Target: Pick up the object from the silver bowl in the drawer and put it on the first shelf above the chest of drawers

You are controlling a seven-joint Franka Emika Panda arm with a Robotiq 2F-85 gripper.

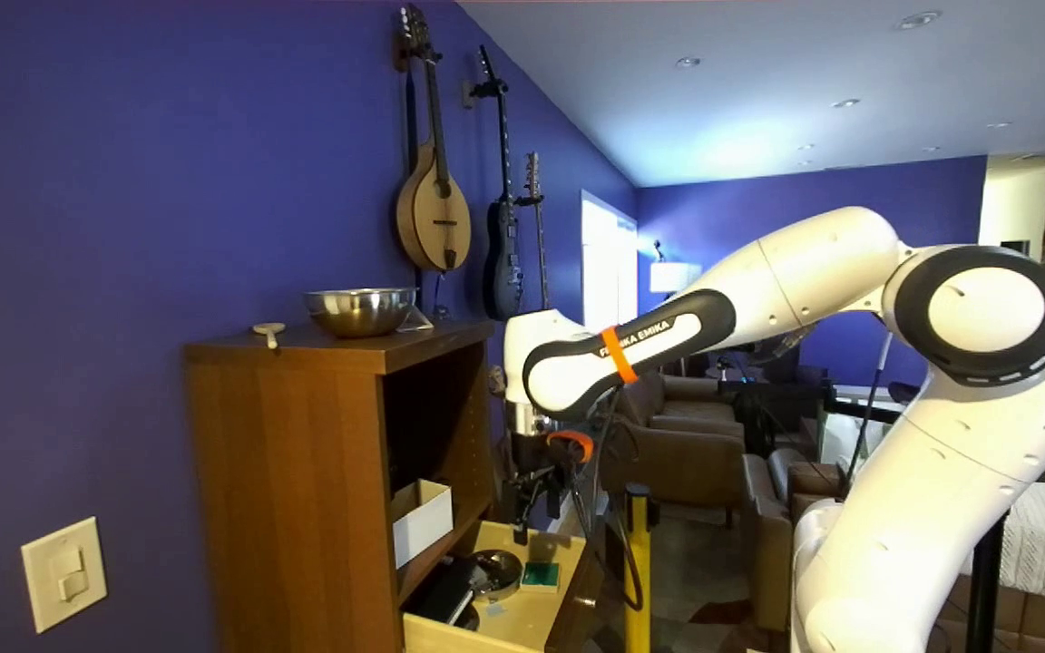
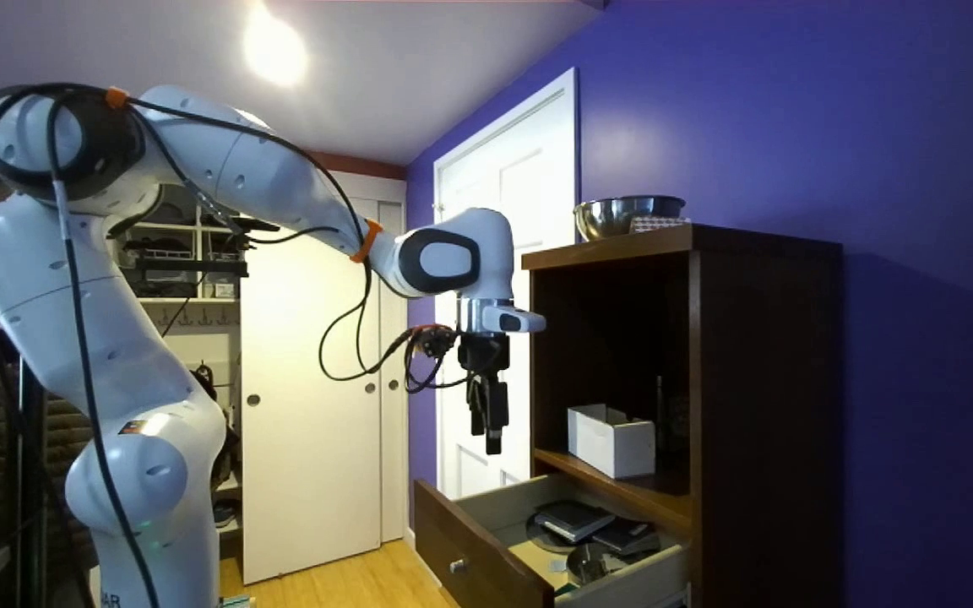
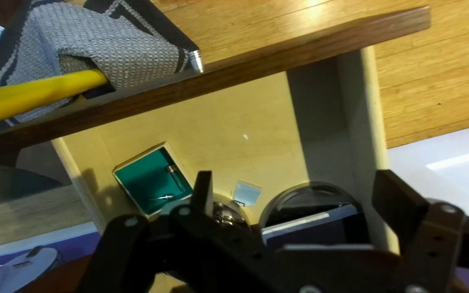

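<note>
The pale wood drawer [image 1: 522,626] is pulled out of the brown chest of drawers [image 1: 296,490]; it also shows in an exterior view [image 2: 634,583]. A small silver bowl [image 1: 509,589] lies in it, partly covered by a gripper finger in the wrist view [image 3: 234,209]. Shiny bits show inside the bowl; I cannot tell what the object is. My gripper [image 3: 295,183] is open and empty, above the drawer and apart from its contents. It hangs pointing down in both exterior views [image 1: 536,517] [image 2: 486,431]. The first shelf [image 2: 668,498] is the dark cubby above the drawer.
A white box [image 2: 613,441] stands on the shelf. The drawer holds a green-lined box [image 3: 149,179], a dark round dish [image 3: 316,199] and dark flat cases [image 2: 626,536]. A large metal bowl [image 1: 361,313] sits on top. A yellow post [image 1: 638,571] stands by the drawer front.
</note>
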